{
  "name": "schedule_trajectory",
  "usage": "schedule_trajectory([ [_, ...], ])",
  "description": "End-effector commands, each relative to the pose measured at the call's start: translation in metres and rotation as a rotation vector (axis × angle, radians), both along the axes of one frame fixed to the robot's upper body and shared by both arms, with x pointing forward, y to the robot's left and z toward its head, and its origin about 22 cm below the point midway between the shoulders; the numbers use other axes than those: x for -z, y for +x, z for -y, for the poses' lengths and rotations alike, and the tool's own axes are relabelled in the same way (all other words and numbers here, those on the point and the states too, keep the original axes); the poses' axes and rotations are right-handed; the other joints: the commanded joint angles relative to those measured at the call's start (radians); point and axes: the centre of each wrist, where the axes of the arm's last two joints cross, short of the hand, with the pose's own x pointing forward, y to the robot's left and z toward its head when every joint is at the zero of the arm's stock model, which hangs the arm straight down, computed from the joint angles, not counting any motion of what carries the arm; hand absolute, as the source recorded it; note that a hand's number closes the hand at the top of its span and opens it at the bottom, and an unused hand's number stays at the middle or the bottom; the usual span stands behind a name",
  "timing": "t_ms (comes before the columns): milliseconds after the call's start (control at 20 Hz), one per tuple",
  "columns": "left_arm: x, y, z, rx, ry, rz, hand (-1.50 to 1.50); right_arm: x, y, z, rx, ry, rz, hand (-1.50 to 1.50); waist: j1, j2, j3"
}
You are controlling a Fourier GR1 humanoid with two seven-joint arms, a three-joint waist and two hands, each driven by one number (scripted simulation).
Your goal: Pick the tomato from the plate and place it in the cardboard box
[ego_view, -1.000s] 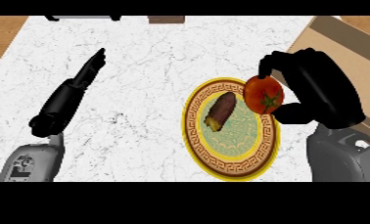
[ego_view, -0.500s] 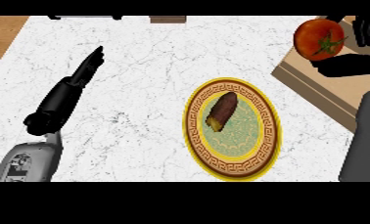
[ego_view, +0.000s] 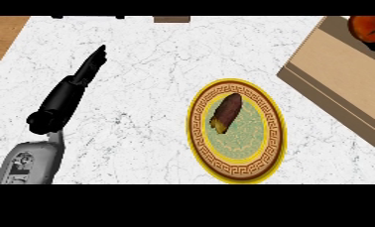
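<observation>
On the plate (ego_view: 271, 137) lies a brown vegetable (ego_view: 226, 113); tomato (ego_view: 363, 27) over cardboard box (ego_view: 330, 72); left hand (ego_view: 84, 75) straight-fingered

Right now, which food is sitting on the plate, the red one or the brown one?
The brown food lies on the yellow plate. The red tomato is off the plate, up at the right edge over the cardboard box.

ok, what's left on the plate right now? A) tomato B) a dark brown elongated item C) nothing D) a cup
B: only a dark brown elongated item lies on the plate; the tomato shows at the view's top right edge, over the cardboard box.
</observation>
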Motion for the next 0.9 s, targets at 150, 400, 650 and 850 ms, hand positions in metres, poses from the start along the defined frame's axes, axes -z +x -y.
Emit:
schedule_trajectory([
  [150,0.007,0.000,0.013,0.009,-0.010,0.013,0.00,0.037,0.009,0.069,0.022,-0.002,-0.338,1.50,0.012,0.007,0.001],
  [400,-0.007,0.002,0.014,0.010,-0.009,0.000,0.00,0.038,0.014,0.092,-0.015,-0.063,-0.487,1.50,0.015,0.002,0.001],
  [650,-0.005,0.010,0.014,0.017,0.015,0.002,0.00,0.059,0.009,0.116,-0.097,-0.024,-0.601,-1.50,0.013,0.005,0.001],
  [850,-0.010,0.001,-0.002,0.031,-0.008,0.011,0.00,0.053,0.015,0.119,-0.217,0.054,-0.533,-1.50,0.031,0.006,0.002],
])
